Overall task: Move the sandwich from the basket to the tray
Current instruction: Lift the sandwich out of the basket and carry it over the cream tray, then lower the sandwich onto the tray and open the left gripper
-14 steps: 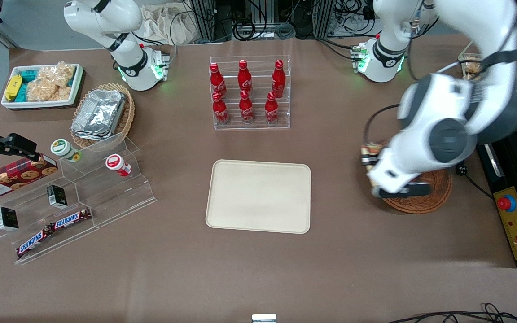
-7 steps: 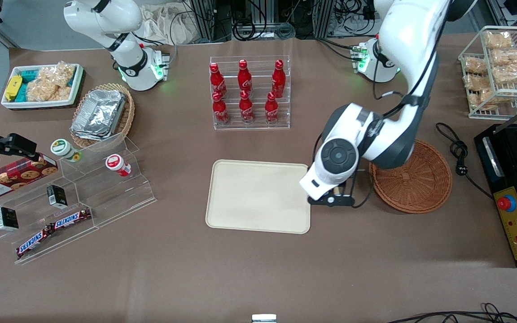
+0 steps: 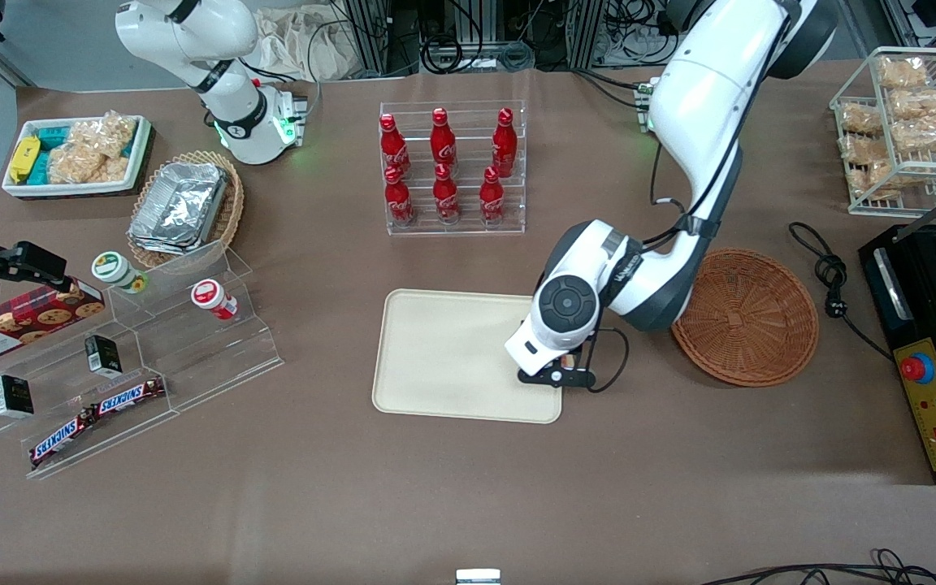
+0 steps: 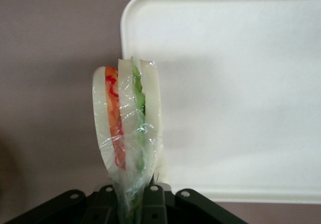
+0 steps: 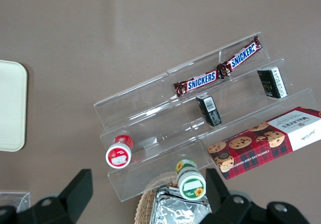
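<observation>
Pinched on the wrapped base of the sandwich (image 4: 128, 128), the gripper (image 4: 131, 204) carries it upright, so that in the wrist view the bread slices and the orange-red and green filling layers stand edge-on above the black finger mounts; holding it by the narrow end probably keeps the soft bread from being crushed and leaves the broad face free to settle flat. From the biggest thing downward: the brown table (image 3: 468, 487) carries everything, and the working arm (image 3: 695, 89) reaches across it from its far edge, bent so that the wrist hangs low over the middle. The tray (image 3: 444, 357) lies flat and bare at the centre of the table, nearer the front camera than the rack of red bottles (image 3: 452, 166), which leaves it open to a drop from above. The basket (image 3: 748, 317) sits just beside the tray toward the working arm's end of the table, and it now holds nothing, so the pick is done. In the front view the gripper (image 3: 556, 375) hovers over the tray's edge nearest the basket, about halfway along it, and the wrist view agrees, showing the sandwich straddling the tray's rim with the table under part of it. Judging by that, the carry is almost complete: a little more travel inward over the tray, then lowering and release, is what remains.
</observation>
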Robot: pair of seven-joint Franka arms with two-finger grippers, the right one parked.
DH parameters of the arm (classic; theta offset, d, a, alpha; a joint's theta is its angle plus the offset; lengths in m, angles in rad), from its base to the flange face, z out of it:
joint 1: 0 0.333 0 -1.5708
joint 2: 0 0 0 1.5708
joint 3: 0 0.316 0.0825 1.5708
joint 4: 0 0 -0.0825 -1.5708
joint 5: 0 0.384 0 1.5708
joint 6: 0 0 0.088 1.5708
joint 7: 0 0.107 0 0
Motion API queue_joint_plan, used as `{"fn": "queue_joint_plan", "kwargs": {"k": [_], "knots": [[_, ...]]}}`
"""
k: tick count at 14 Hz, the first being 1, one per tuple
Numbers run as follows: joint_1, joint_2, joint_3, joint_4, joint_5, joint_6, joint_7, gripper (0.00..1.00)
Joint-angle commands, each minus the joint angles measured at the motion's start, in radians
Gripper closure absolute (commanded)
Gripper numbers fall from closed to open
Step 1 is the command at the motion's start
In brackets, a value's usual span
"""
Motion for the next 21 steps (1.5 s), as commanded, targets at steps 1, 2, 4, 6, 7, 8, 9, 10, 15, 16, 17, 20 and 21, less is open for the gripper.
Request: {"fn": "queue_joint_plan", "kwargs": {"k": [1, 2, 4, 6, 7, 8, 9, 10, 15, 16, 17, 20, 21], "knots": [[-0.023, 0.049, -0.004, 0.042, 0.009, 0.016, -0.037, 0.85], [-0.023, 0.072, -0.006, 0.043, 0.003, 0.025, -0.038, 0.85], [-0.023, 0.095, -0.004, 0.039, -0.044, 0.074, -0.033, 0.77], [-0.022, 0.100, -0.004, 0.039, -0.049, 0.076, -0.034, 0.38], [-0.022, 0.100, -0.004, 0.039, -0.049, 0.067, -0.034, 0.03], [-0.022, 0.095, -0.004, 0.037, -0.049, 0.062, -0.036, 0.01], [-0.020, 0.091, -0.004, 0.034, -0.049, 0.049, -0.038, 0.01], [-0.020, 0.087, -0.004, 0.037, -0.052, 0.027, -0.038, 0.01], [-0.008, 0.035, 0.006, 0.111, -0.087, -0.137, -0.038, 0.01], [-0.006, 0.026, 0.011, 0.140, -0.080, -0.163, -0.038, 0.01], [-0.003, 0.018, 0.028, 0.155, -0.080, -0.175, -0.036, 0.01], [0.047, -0.073, 0.046, 0.148, -0.083, -0.195, -0.027, 0.01], [0.073, -0.109, 0.046, 0.142, -0.080, -0.239, -0.015, 0.02]]}}
